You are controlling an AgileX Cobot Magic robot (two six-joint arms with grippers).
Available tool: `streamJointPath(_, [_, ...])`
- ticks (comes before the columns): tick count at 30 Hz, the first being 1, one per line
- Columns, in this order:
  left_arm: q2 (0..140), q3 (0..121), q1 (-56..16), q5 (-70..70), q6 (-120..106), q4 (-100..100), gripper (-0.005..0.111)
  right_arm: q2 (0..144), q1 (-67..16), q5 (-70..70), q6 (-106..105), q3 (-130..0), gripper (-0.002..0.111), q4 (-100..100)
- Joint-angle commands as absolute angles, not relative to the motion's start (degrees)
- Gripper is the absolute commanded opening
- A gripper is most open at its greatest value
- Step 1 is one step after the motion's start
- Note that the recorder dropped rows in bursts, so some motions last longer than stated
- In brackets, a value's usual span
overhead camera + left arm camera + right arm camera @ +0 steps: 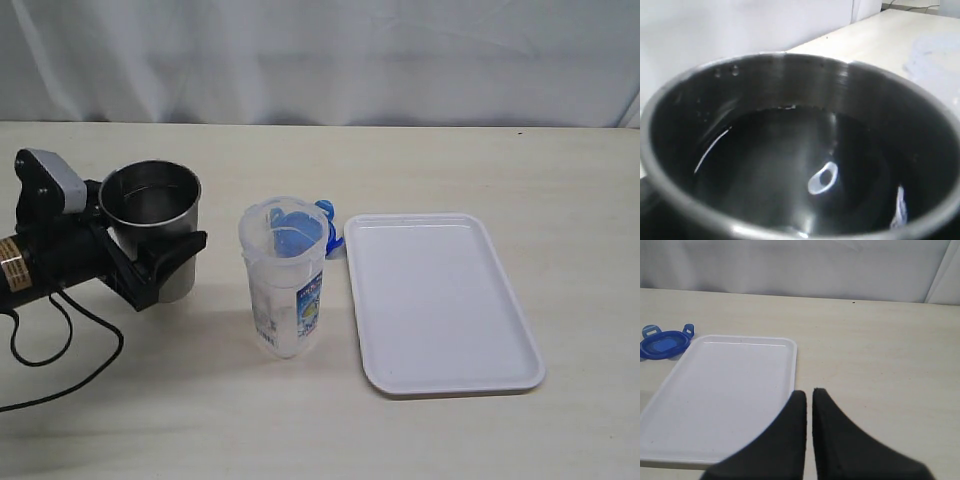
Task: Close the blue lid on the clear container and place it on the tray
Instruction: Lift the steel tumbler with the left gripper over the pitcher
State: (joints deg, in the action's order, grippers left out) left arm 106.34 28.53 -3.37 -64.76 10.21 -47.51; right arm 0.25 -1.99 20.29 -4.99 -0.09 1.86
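Steel cup (790,150) fills left wrist view. Exterior view shows left gripper (170,235) clasped round it. Blue lid (665,344) clear only in right wrist view: flat on table (300,430), just beside tray (730,390) corner. In exterior view, lid mostly masked by clear container (285,275). Container upright, long axis vertical, mouth up, uncapped, between cup and tray, near left gripper, not touching. Right gripper (809,415) pinched closed, empty, beside tray edge, well apart from lid.

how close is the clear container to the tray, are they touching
Apart. The exterior view shows a strip of bare table between the clear container and the tray, whose left rim sits beside it.
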Motion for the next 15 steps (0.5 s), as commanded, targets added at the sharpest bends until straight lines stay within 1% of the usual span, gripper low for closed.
streamJointPath(1, [101.4, 29.6, -3.8, -70.0, 11.4, -45.0, 0.0, 0.0, -2.1, 19.6, -5.1, 0.0, 0.004, 2.1])
streamJointPath(9, [100.0, 37.4, -4.1, -70.0, 20.6, -46.2, 0.0, 0.0, -2.1, 19.6, -5.1, 0.0, 0.004, 2.1])
streamJointPath(15, [100.0, 41.9, -7.8, -68.0, 21.4, -46.1, 0.0, 0.0, -2.1, 19.6, -5.1, 0.0, 0.004, 2.1])
